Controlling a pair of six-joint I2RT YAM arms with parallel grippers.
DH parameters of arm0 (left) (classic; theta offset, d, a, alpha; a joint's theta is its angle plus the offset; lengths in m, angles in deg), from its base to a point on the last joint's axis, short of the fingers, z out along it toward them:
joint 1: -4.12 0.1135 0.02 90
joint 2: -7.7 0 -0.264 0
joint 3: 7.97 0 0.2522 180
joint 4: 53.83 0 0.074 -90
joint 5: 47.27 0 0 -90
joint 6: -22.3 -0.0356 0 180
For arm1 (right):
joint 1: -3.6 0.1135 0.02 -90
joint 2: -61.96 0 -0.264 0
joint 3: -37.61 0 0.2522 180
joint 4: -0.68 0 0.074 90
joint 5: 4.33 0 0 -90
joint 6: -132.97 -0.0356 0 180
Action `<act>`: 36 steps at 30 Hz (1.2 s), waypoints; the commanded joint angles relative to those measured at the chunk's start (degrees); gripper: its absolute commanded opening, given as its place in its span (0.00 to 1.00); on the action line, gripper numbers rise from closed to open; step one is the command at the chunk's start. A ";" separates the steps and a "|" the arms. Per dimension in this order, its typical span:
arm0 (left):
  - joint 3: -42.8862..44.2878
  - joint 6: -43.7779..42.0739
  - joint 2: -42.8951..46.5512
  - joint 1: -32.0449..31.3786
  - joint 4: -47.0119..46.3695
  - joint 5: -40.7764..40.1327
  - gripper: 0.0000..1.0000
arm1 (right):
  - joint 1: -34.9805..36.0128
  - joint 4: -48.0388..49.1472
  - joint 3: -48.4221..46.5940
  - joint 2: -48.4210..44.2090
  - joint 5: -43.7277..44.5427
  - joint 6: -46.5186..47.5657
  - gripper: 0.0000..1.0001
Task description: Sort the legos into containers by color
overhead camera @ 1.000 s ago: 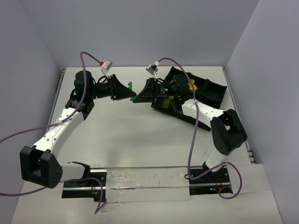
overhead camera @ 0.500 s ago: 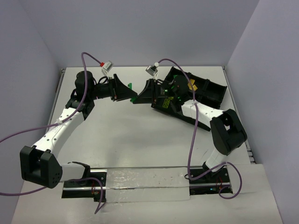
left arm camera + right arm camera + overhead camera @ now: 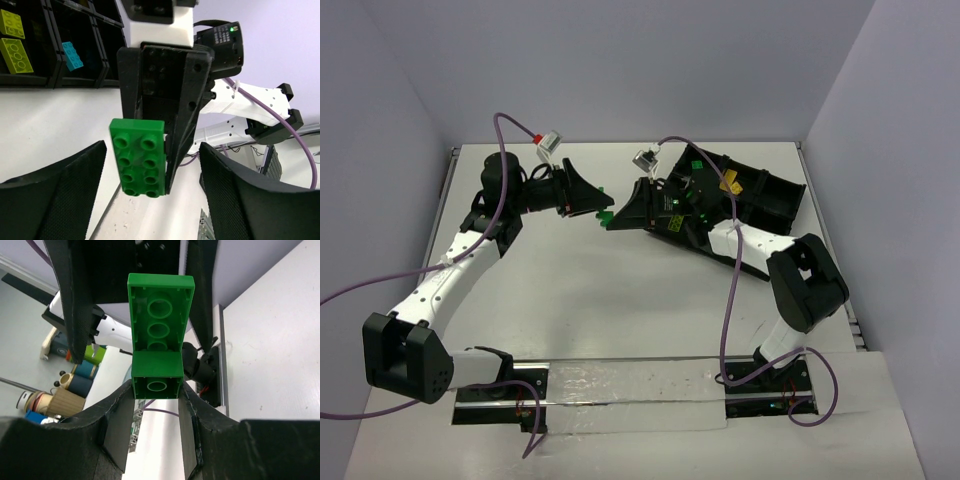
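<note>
Right tool: the right tool (image 3: 156, 395) is clamped on a small green plastic brick joined to the underside of a longer green one. Both of its black fingers press the small brick's sides, and the longer brick juts out past the fingertips.
Left tool: the left tool (image 3: 151, 150) gapes wide. Its two black mesh-faced fingers (image 3: 60, 195) stand either side of the longer brick with clear space between, and it holds nothing.
Longer green brick: two rows of four studs face the left wrist camera, and the hollow underside faces the right wrist camera. It hangs between the two tools, over the counter just left of the tray, outside every compartment.
Tray: a black rectangular plastic tray split by dividers (image 3: 780, 190) lies askew at the far right of the counter, partly behind the right arm.
Tray contents: in the left wrist view, two yellow-green bricks (image 3: 16, 55) lie on one side of a divider and a small cyan brick (image 3: 72, 55) on the other. From above, a yellow piece (image 3: 728, 183) and a green piece (image 3: 695, 163) show in the tray, but their compartments cannot be told.
Counter: a white matte counter (image 3: 620, 300), with a shiny strip (image 3: 630, 385) along the near edge between the arm bases.
Room: pale lavender walls (image 3: 620, 70) close in on three sides. Purple cables (image 3: 498, 135) loop from both arms.
</note>
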 commanded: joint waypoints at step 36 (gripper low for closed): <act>2.89 -3.49 3.56 1.62 3.79 -7.19 0.00 | -17.51 -59.89 -5.08 -14.46 49.14 34.80 0.00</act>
